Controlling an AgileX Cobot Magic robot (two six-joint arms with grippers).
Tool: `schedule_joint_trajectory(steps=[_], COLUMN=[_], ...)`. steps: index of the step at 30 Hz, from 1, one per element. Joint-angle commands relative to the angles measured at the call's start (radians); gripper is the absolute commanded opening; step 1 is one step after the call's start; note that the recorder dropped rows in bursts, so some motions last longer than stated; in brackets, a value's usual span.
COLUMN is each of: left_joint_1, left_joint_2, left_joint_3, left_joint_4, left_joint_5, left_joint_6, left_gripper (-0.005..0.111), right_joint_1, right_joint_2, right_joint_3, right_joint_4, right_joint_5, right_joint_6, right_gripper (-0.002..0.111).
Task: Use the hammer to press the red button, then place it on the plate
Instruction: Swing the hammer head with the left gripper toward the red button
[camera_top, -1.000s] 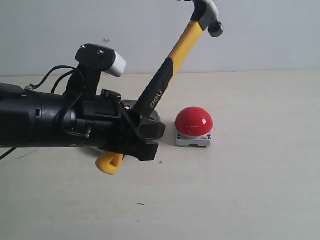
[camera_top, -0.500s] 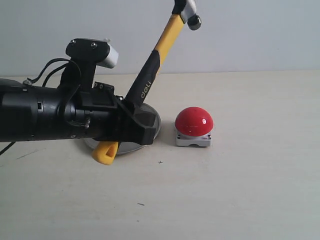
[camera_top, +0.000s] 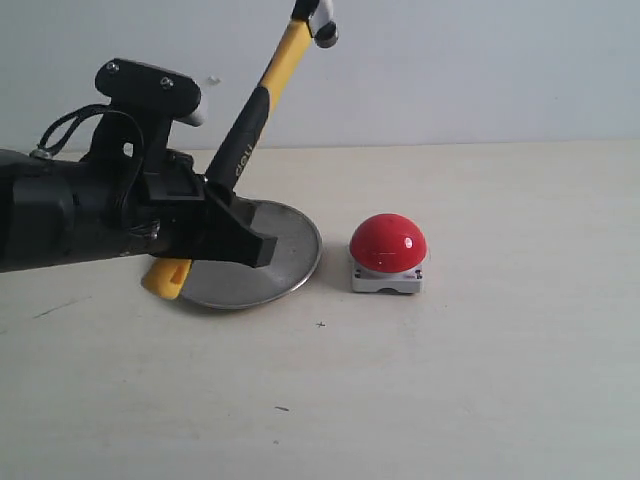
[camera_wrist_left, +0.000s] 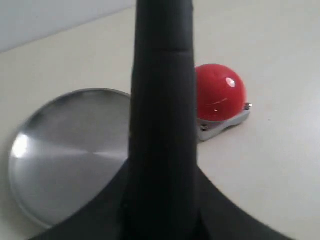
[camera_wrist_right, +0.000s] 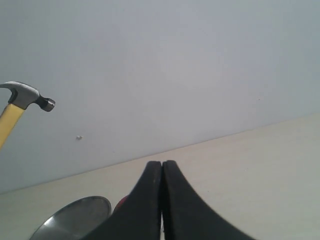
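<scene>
My left gripper (camera_top: 222, 228) is shut on the hammer's (camera_top: 262, 100) black grip, over the left part of the silver plate (camera_top: 290, 265). The handle slants up to the right, its steel head (camera_top: 316, 20) cut by the top edge, its yellow end (camera_top: 165, 277) hanging below the gripper. In the left wrist view the black handle (camera_wrist_left: 162, 115) fills the middle, with the plate (camera_wrist_left: 65, 150) on one side and the red button (camera_wrist_left: 220, 92) on the other. The red button (camera_top: 388, 243) sits on its grey base right of the plate. My right gripper (camera_wrist_right: 162, 164) is shut and empty, away from the things.
The beige table (camera_top: 480, 380) runs back to a pale wall (camera_top: 480, 70). The left arm's black body (camera_top: 60, 220) spans the left side of the exterior view. Small dark specks (camera_top: 320, 324) lie in front of the plate.
The left arm has drawn back to the left with the hammer, away from the button, uncovering the plate. The hammer head has shifted left and higher. The right gripper stays shut.
</scene>
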Motion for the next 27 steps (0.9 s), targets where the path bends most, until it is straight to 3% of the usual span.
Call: schedule_joint_trajectory(steps=[1, 8, 10, 16, 19, 23, 25, 27], left_joint_1=[-0.005, -0.005, -0.005, 0.018, 0.033, 0.045, 0.043, 0.043], left_joint_2=[-0.015, -0.015, -0.015, -0.013, -0.013, 0.004, 0.022, 0.032], left_joint_3=[-0.045, -0.057, -0.057, -0.075, -0.111, -0.214, -0.265, -0.283], left_joint_4=[-0.026, -0.026, -0.026, -0.018, 0.195, 0.676, 0.885, 0.996], left_joint_5=[-0.137, -0.15, -0.059, 0.411, 0.552, 0.776, 0.851, 0.858], left_joint_6=[0.141, 0.137, 0.098, -0.024, -0.24, -0.652, -0.853, -0.99], left_gripper=[0.0, 0.0, 0.0, 0.0, 0.0, 0.0, 0.0, 0.0], right_joint_1=[-0.006, -0.006, -0.006, -0.006, -0.006, -0.006, -0.006, -0.006], right_joint_2=[-0.006, -0.006, -0.006, -0.006, -0.006, -0.006, -0.006, -0.006], right_joint_3=[0.005, 0.005, 0.005, 0.005, 0.005, 0.005, 0.005, 0.005], right_joint_4=[0.004, 0.004, 0.004, 0.004, 0.004, 0.004, 0.004, 0.004], right_joint_5=[-0.007, -0.007, -0.007, -0.007, -0.007, -0.007, -0.009, -0.012], right_joint_6=[-0.001, -0.001, -0.001, -0.001, -0.001, -0.001, -0.001, -0.001], right_gripper=[0.0, 0.0, 0.0, 0.0, 0.0, 0.0, 0.0, 0.0])
